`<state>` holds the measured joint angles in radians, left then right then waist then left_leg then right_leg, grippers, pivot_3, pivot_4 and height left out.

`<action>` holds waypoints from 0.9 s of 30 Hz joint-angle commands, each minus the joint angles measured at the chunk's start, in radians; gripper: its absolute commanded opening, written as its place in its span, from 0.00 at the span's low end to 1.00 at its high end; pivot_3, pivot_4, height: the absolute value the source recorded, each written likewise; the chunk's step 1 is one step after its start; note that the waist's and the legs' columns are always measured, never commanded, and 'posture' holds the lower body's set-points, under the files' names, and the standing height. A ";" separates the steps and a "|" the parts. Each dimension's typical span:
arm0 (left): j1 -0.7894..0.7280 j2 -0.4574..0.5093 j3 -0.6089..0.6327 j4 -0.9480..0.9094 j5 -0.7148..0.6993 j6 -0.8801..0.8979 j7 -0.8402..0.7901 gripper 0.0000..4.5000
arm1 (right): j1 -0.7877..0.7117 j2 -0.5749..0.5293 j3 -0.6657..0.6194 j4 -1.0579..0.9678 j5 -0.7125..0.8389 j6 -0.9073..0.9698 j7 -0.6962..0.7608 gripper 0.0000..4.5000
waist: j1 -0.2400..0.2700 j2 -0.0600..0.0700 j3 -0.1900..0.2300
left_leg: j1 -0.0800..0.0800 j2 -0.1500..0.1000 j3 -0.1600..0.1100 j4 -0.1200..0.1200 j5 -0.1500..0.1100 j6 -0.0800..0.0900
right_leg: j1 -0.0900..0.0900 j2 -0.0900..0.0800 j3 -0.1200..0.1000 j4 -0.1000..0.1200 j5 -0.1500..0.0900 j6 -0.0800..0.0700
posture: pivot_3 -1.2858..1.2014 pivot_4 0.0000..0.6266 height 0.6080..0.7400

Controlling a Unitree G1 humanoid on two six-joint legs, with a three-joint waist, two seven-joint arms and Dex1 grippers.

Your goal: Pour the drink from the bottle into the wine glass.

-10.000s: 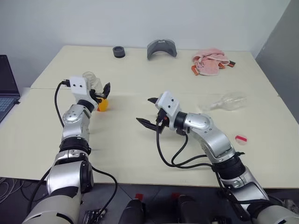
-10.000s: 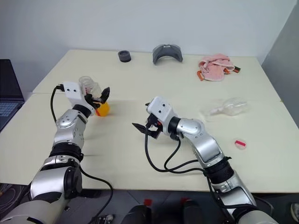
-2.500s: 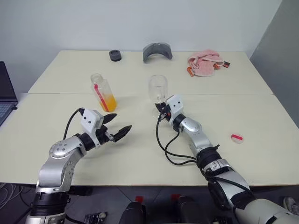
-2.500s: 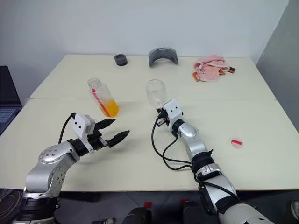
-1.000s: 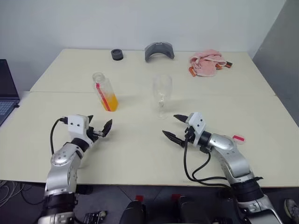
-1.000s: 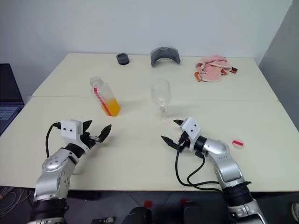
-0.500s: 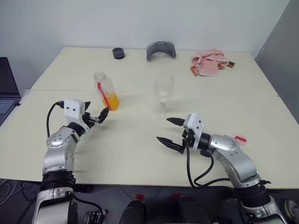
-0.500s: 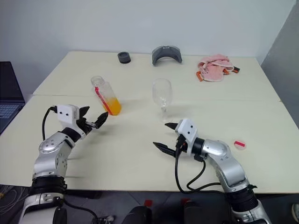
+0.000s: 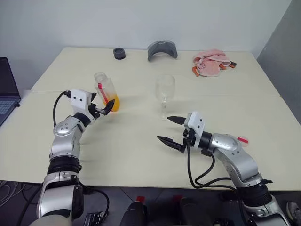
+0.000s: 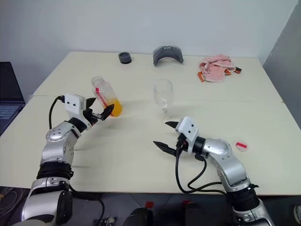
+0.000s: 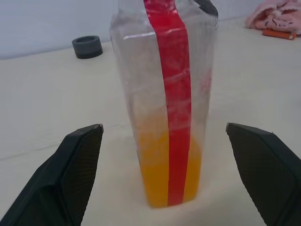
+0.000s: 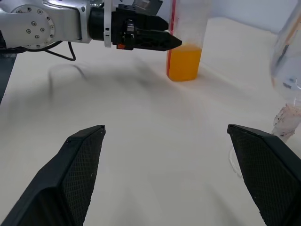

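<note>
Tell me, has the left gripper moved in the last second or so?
Yes. The left gripper, jaws open, has advanced across the table toward the bottle, which stands where it was, and now sits right beside it, not yet gripping.

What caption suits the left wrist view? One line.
Open left gripper lined up on the bottle, orange drink filling its bottom.

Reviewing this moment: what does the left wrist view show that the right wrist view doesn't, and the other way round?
Left wrist view adds: the black ring and the pink cloth far back on the table, with the open left gripper framing the bottle without touching it.
Right wrist view adds: the wine glass, standing upright, and the open right gripper.
Both share: the bottle, upright, with the drink low in it.
</note>
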<state>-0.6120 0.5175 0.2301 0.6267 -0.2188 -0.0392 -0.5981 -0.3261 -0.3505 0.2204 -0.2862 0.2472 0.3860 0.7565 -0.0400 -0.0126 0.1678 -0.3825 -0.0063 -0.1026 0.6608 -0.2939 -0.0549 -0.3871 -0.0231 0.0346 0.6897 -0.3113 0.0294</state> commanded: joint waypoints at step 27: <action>-0.195 -0.027 0.005 0.193 -0.006 -0.070 0.011 0.39 | -0.080 0.007 -0.007 -0.028 0.039 -0.006 0.009 1.00 | -0.001 0.000 0.000 | -0.001 -0.001 0.000 0.001 0.001 -0.001 | -0.001 0.000 -0.001 0.002 0.000 0.000 | 0.52 0.24 1.00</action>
<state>-0.7768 0.4902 0.2303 0.8627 -0.2146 -0.0990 -0.5824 -0.3972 -0.3463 0.2202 -0.2804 0.2691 0.3860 0.7644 -0.0407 -0.0130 0.1677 -0.3831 -0.0071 -0.1026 0.6620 -0.2930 -0.0564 -0.3883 -0.0232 0.0333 0.6919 -0.3112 0.0294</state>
